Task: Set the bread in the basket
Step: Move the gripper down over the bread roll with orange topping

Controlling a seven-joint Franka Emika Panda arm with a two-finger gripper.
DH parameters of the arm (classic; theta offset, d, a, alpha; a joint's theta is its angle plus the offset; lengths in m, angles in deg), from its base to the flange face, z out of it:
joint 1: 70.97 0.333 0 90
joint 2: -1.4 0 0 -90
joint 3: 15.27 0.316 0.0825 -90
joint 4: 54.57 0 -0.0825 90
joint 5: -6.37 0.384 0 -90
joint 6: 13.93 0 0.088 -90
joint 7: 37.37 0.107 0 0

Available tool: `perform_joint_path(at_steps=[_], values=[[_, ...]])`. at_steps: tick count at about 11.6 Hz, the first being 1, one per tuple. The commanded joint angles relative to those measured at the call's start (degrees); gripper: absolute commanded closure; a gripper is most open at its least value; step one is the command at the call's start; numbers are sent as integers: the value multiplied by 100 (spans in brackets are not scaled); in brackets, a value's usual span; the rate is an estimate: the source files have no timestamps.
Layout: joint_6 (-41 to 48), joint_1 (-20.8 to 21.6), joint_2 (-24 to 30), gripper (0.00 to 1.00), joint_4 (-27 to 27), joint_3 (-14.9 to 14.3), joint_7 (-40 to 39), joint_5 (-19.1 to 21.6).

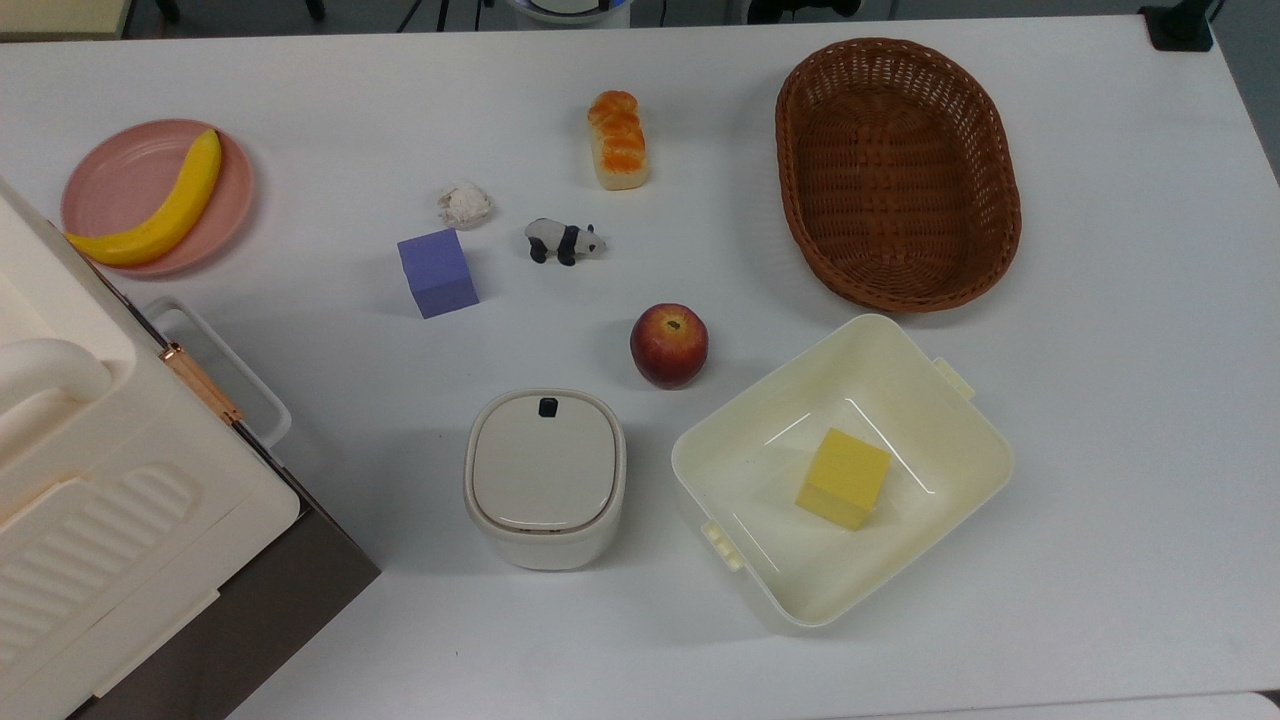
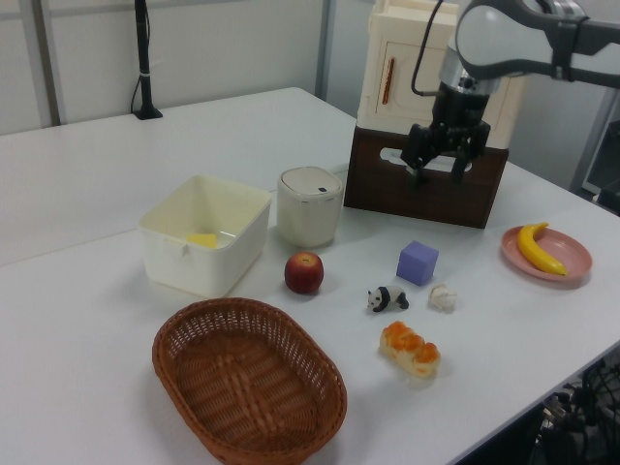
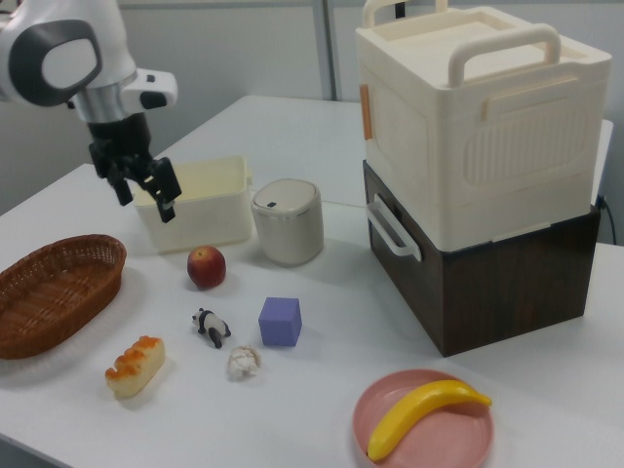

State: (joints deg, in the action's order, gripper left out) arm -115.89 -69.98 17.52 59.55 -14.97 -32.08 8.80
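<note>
High above the table, the gripper [image 3: 144, 192] hangs with its two fingers spread wide and nothing between them — no grasp has begun. Judging from this, the task stands at its first step: the approach to the bread [image 1: 617, 139].

The bread lies flat on the white table [image 1: 1100, 400], its glazed top facing up and its long axis running up and down in the top view. It sits apart from its neighbours: a toy panda [image 1: 565, 241] lies below it in the top view, and a small white wad [image 1: 465, 204] lies off towards the top view's left. The basket [image 1: 897, 172] stands empty, well to the top view's right of the loaf, with bare table between them.

In the left view the gripper [image 2: 439, 168] hangs in front of the brown and cream box [image 2: 426, 184], well away from the loaf [image 2: 411, 350].

The next move likely calls for carrying the open fingers over the bread, turning them to close across its narrow width — the pale sides offer the flattest hold — and then descending.
</note>
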Motion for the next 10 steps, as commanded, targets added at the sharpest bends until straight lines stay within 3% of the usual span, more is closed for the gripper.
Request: perform_joint_path(at_steps=[1, 5, 7, 8, 9, 10], values=[[-727, 251, 926, 0, 1232, 14, 69, 57], [-939, 962, 1305, 0, 1981, -231, 60, -5], [-948, 1279, 1280, 0, 2035, -486, 60, -14], [-1001, 1507, 1271, 0, 2070, -705, 60, -75], [-1001, 2005, 1262, 0, 2140, -1090, 60, -310], [-992, 2645, 1279, 0, 2176, -1659, 113, -547]])
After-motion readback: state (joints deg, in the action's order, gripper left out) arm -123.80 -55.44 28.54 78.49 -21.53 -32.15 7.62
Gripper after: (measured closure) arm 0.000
